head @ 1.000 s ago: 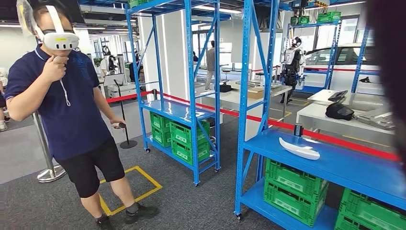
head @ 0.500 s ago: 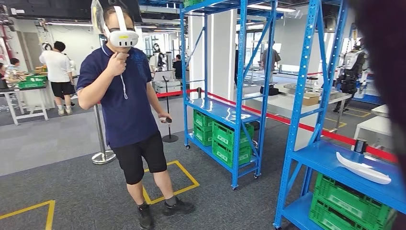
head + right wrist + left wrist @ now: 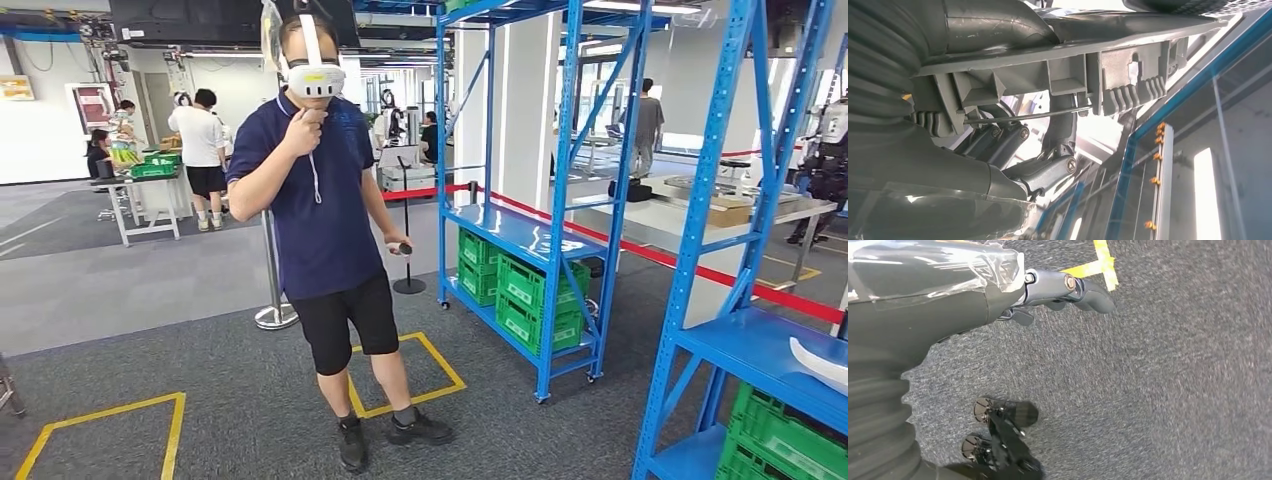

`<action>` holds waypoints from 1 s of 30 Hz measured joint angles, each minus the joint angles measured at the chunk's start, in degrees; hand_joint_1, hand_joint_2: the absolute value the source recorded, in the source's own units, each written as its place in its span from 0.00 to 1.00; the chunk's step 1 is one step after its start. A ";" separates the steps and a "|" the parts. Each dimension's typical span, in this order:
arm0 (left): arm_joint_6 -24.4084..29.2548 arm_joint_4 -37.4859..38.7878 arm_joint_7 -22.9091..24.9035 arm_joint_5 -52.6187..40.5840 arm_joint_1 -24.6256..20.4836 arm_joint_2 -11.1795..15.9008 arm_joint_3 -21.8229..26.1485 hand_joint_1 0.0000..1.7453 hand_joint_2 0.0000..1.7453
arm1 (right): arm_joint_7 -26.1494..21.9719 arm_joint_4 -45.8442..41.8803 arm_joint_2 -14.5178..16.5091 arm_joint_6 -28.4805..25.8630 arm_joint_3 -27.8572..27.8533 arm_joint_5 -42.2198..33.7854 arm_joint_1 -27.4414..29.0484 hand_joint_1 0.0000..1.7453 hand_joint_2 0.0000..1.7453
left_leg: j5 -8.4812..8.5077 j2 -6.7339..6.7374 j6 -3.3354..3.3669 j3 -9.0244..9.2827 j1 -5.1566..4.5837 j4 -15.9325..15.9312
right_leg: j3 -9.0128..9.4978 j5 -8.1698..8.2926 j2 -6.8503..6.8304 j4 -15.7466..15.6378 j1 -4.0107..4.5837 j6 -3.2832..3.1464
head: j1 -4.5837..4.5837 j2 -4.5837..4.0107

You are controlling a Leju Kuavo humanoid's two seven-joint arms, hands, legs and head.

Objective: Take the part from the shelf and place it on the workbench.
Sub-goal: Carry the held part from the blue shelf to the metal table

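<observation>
With the view swung off the blue shelf (image 3: 745, 350), where a white part (image 3: 822, 364) slides to its edge, the right hand (image 3: 1048, 165) grips a grey part (image 3: 1058, 65) and the left hand (image 3: 1058, 290) hangs empty, so carrying to the workbench seems underway

Bright, even overhead lighting is seen; glare is cast on the blue shelf (image 3: 520, 232), and the carpet (image 3: 1173, 390) is motion-blurred.
</observation>
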 joint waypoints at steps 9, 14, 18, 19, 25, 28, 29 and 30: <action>-1.09 -0.66 0.14 0.99 0.58 -0.09 -0.32 0.00 1.00 | -0.35 0.08 0.04 0.42 -0.20 -0.46 -0.02 1.00 1.00 | 1.38 -4.41 2.49 2.65 -0.32 -4.38 | -5.55 -6.37 4.44 12.82 -0.27 1.02 | 0.28 -0.01; -1.26 -0.52 0.14 1.56 0.55 -0.09 -0.56 0.00 1.00 | -0.34 0.24 0.09 0.68 -0.18 -0.52 0.07 1.00 1.00 | 1.20 -8.96 2.39 2.90 -0.44 -4.22 | -5.54 -1.66 6.56 8.03 -0.48 2.37 | 0.36 0.00; -1.39 -0.50 0.14 1.80 0.79 -0.07 -0.60 0.00 1.00 | -0.30 0.27 0.16 0.72 -0.19 -0.62 -0.03 1.00 1.00 | 0.94 -11.49 1.45 2.43 -0.62 -3.85 | -2.35 1.85 8.15 0.60 -0.15 1.12 | 0.38 -0.01; -1.44 -0.50 0.14 1.90 0.95 -0.05 -0.58 0.00 1.00 | -0.27 0.29 0.20 0.75 -0.19 -0.69 -0.15 1.00 1.00 | 0.92 -11.76 1.20 2.26 -0.50 -3.81 | -2.25 1.94 7.59 0.55 -0.21 0.74 | 0.36 0.00; 1.13 -0.52 0.69 1.76 0.85 -0.02 -0.80 0.00 1.00 | -0.09 0.54 0.37 1.36 -0.26 -1.12 -0.34 1.00 1.00 | -6.09 -3.29 -0.14 -5.58 -0.23 11.23 | -1.64 1.61 3.73 0.22 0.16 -0.92 | 0.17 0.00; 2.48 -0.53 0.94 1.75 1.14 -0.02 -0.86 0.00 1.00 | 0.09 0.71 0.49 1.47 -0.23 -1.31 -0.28 1.00 1.00 | -4.38 -2.83 -0.09 -5.99 -0.06 11.13 | -1.38 1.26 1.59 0.23 0.46 -1.03 | 0.14 0.00; 2.64 -0.56 0.95 1.75 1.25 -0.01 -0.87 0.00 1.00 | 0.11 0.72 0.51 1.50 -0.22 -1.35 -0.28 1.00 1.00 | -2.35 -2.06 0.14 -3.80 -0.16 7.00 | -1.19 1.09 0.95 0.22 0.55 -0.97 | 0.14 0.00; 2.76 -0.61 0.95 1.75 1.28 0.00 -0.90 0.00 1.00 | 0.13 0.72 0.52 1.52 -0.22 -1.38 -0.27 1.00 1.00 | -0.81 -0.89 0.43 -1.50 -0.37 2.81 | -0.96 0.90 0.36 0.22 0.72 -0.86 | 0.15 0.00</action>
